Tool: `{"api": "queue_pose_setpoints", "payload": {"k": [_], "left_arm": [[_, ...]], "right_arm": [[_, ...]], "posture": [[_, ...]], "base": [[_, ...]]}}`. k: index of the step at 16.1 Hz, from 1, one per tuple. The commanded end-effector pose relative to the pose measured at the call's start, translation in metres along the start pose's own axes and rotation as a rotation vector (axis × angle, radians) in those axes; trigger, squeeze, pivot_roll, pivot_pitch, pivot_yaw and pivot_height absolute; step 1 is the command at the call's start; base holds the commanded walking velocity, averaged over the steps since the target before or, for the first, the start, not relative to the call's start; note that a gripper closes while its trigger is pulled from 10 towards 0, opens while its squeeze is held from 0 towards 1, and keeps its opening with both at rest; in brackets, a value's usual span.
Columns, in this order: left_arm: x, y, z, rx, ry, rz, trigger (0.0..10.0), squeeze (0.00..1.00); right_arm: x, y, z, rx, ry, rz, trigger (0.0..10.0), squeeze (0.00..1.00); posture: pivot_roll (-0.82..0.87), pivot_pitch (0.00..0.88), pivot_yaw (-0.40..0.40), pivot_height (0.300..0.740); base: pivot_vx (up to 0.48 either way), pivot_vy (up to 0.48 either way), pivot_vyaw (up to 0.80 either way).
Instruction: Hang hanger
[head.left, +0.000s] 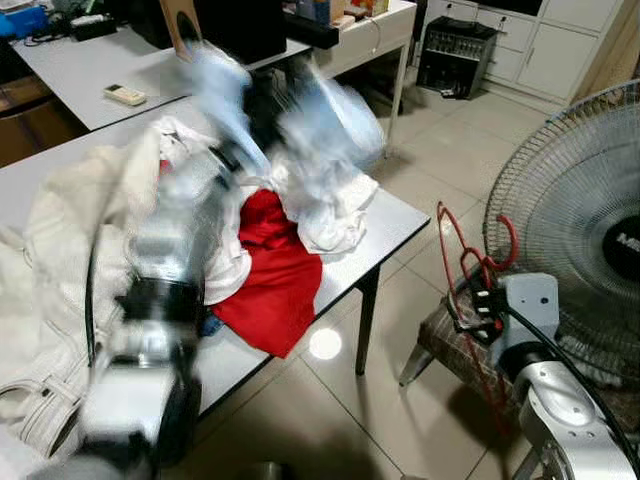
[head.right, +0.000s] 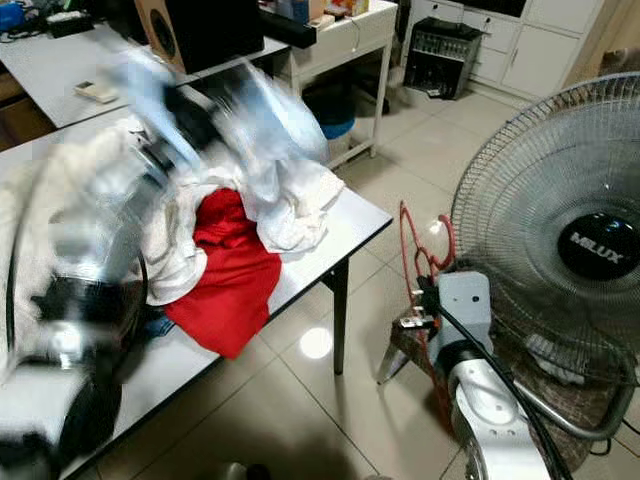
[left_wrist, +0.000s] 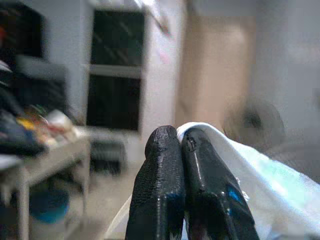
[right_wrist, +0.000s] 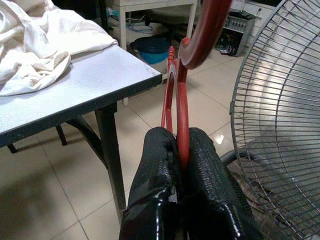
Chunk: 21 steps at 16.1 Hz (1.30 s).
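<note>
**Hanger held upright beside the fan**

Between table (head.left: 395, 225) and fan (head.left: 580, 230), the right gripper (right_wrist: 180, 150) is clamped on the red hanger (right_wrist: 181, 107), its long axis rising from the fingers. The left gripper (left_wrist: 182, 150), blurred, seems closed on a pale blue garment (head.left: 335, 125) above the table.

table (head.left: 395, 222) | red cloth (head.left: 270, 275); white clothes (head.left: 70, 240) on top
</note>
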<state>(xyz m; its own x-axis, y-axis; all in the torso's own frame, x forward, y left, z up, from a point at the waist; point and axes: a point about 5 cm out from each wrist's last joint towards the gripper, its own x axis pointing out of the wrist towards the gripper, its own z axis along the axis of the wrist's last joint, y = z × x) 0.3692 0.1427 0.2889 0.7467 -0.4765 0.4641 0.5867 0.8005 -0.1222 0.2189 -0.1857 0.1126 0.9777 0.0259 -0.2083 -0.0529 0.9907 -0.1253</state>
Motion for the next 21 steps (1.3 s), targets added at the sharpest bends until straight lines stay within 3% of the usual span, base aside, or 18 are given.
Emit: {"api": "queue_pose_setpoints", "payload": {"k": [1, 2, 3, 4, 5, 7, 9, 10, 13, 15, 17, 18, 19, 20, 21], "left_arm": [[-0.002, 0.024, 0.041, -0.049, -0.18, 0.12, 0.0, 0.0], [-0.012, 0.054, 0.066, -0.056, -0.276, 0.279, 0.0, 0.0], [-0.047, 0.103, 0.097, 0.029, -0.342, 0.577, 0.0, 0.0], [-0.069, 0.121, 0.099, 0.168, -0.258, 0.685, 0.0, 0.0], [-0.074, 0.124, 0.097, 0.215, -0.213, 0.697, 0.0, 0.0], [-0.103, 0.13, 0.078, 0.338, -0.08, 0.738, 0.0, 0.0], [-0.122, 0.137, 0.062, 0.428, 0.052, 0.804, 0.0, 0.0], [-0.138, 0.145, 0.044, 0.495, 0.184, 0.844, 0.0, 0.0], [-0.133, 0.138, 0.031, 0.493, 0.232, 0.785, 0.0, 0.0], [-0.11, 0.124, 0.019, 0.476, 0.256, 0.664, 0.0, 0.0], [-0.093, 0.114, 0.021, 0.452, 0.226, 0.595, 0.0, 0.0], [-0.069, 0.104, 0.039, 0.35, 0.108, 0.521, 0.0, 0.0], [-0.064, 0.102, 0.047, 0.307, 0.057, 0.508, 0.0, 0.0], [-0.059, 0.1, 0.064, 0.196, -0.068, 0.494, 0.0, 0.0], [-0.062, 0.107, 0.1, 0.04, -0.3, 0.542, 0.0, 0.0]], "right_arm": [[0.001, 0.0, 0.001, 0.0, -0.01, -0.007, 10.0, 0.0], [0.001, 0.001, 0.001, 0.002, -0.009, -0.005, 10.0, 0.0], [0.001, 0.003, -0.001, 0.006, -0.006, 0.0, 10.0, 0.0], [0.001, 0.005, -0.002, 0.01, -0.002, 0.007, 10.0, 0.0], [0.001, 0.006, -0.003, 0.011, -0.001, 0.01, 10.0, 0.0], [0.004, 0.01, -0.002, 0.014, -0.002, 0.025, 10.0, 0.0], [0.005, 0.012, -0.002, 0.016, -0.002, 0.031, 10.0, 0.0], [0.006, 0.014, -0.003, 0.012, 0.0, 0.047, 10.0, 0.0], [0.008, 0.014, -0.002, 0.009, -0.002, 0.052, 10.0, 0.0], [0.009, 0.014, -0.001, 0.001, -0.005, 0.052, 10.0, 0.0], [0.009, 0.015, -0.001, -0.002, -0.008, 0.053, 10.0, 0.0], [0.011, 0.015, 0.0, 0.0, -0.013, 0.052, 10.0, 0.0], [0.011, 0.015, 0.0, 0.0, -0.014, 0.053, 10.0, 0.0], [0.012, 0.016, 0.001, 0.002, -0.018, 0.054, 10.0, 0.0], [0.012, 0.017, 0.001, 0.007, -0.02, 0.053, 10.0, 0.0]], "posture": [[-0.09, 0.026, 0.082, 0.74], [-0.08, 0.028, 0.083, 0.74], [-0.07, 0.028, 0.082, 0.74], [-0.07, 0.03, 0.08, 0.74], [-0.07, 0.031, 0.079, 0.74], [-0.06, 0.031, 0.075, 0.74], [-0.05, 0.032, 0.071, 0.74], [-0.05, 0.031, 0.067, 0.74], [-0.05, 0.029, 0.064, 0.74], [-0.05, 0.023, 0.07, 0.74], [-0.05, 0.019, 0.073, 0.74], [-0.05, 0.015, 0.075, 0.74], [-0.05, 0.015, 0.075, 0.74], [-0.05, 0.015, 0.077, 0.74], [-0.05, 0.01, 0.078, 0.74]], "base": [[0.0, 0.0, 0.0], [0.0, 0.0, 0.0], [0.0, 0.0, 0.0], [0.0, 0.0, 0.0], [0.0, 0.0, 0.0], [0.0, 0.0, 0.0], [0.0, 0.0, 0.0], [0.0, 0.0, 0.0], [0.0, 0.0, 0.0], [0.0, 0.0, 0.0], [0.0, 0.0, 0.0], [0.0, 0.0, 0.0], [0.0, 0.0, 0.0], [0.0, 0.0, 0.0], [0.0, 0.0, 0.0]]}}
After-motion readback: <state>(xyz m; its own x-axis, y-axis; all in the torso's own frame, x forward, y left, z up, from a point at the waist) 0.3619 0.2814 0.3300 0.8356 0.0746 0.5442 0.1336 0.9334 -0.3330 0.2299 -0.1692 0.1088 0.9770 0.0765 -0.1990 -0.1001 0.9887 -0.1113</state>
